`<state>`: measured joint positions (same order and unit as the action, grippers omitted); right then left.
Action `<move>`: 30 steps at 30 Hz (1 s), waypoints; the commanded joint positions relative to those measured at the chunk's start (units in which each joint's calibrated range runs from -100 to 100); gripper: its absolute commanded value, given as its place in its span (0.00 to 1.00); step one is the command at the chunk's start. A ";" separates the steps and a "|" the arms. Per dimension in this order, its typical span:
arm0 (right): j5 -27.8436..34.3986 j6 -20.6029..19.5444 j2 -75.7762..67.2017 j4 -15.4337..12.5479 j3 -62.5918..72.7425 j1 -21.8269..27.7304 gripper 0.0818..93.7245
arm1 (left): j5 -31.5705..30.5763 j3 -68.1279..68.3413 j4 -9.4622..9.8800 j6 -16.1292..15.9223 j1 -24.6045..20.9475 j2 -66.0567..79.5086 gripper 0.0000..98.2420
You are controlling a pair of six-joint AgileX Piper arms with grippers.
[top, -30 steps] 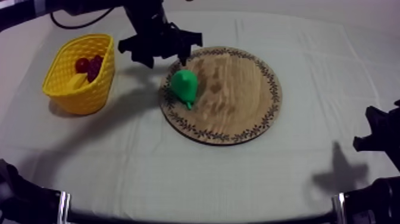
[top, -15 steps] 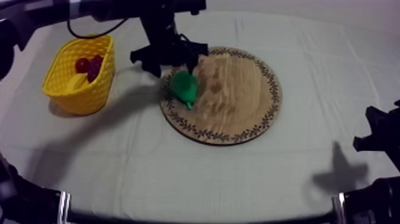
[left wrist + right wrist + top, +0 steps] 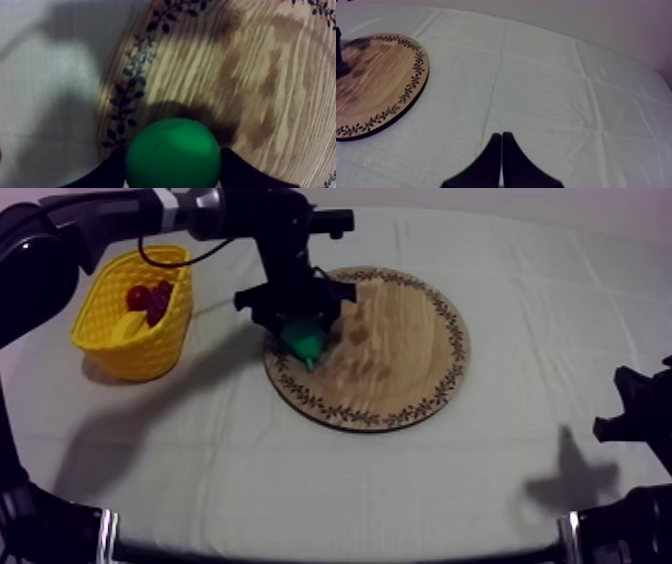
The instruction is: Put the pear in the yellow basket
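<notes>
At the wooden board's (image 3: 400,358) rim nearest the yellow basket (image 3: 150,348), our left gripper (image 3: 300,323) stands spread wide astride the pear (image 3: 172,152), which rests on the board. Our right gripper (image 3: 501,155) idles, pinched to a wedge. We judge the pear light, rigid and slick: grip its broad belly.

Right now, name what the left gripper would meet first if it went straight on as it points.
The pear, close ahead of the left gripper; whether they touch is unclear. The wooden board lies under it.
</notes>
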<state>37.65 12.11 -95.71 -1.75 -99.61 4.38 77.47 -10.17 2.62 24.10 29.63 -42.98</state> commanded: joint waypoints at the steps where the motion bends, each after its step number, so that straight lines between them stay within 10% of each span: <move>1: 0.01 -0.02 -0.05 0.02 -0.05 -0.02 0.00 | -0.05 -0.50 -0.23 -0.02 -0.07 -0.70 0.70; 30: 0.01 -0.02 -0.05 0.02 -0.05 -0.02 0.00 | 0.01 12.90 1.67 -5.38 -4.48 25.13 0.38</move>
<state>37.65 12.11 -95.71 -1.75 -99.61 4.38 77.33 -1.19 4.27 19.47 25.82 -25.45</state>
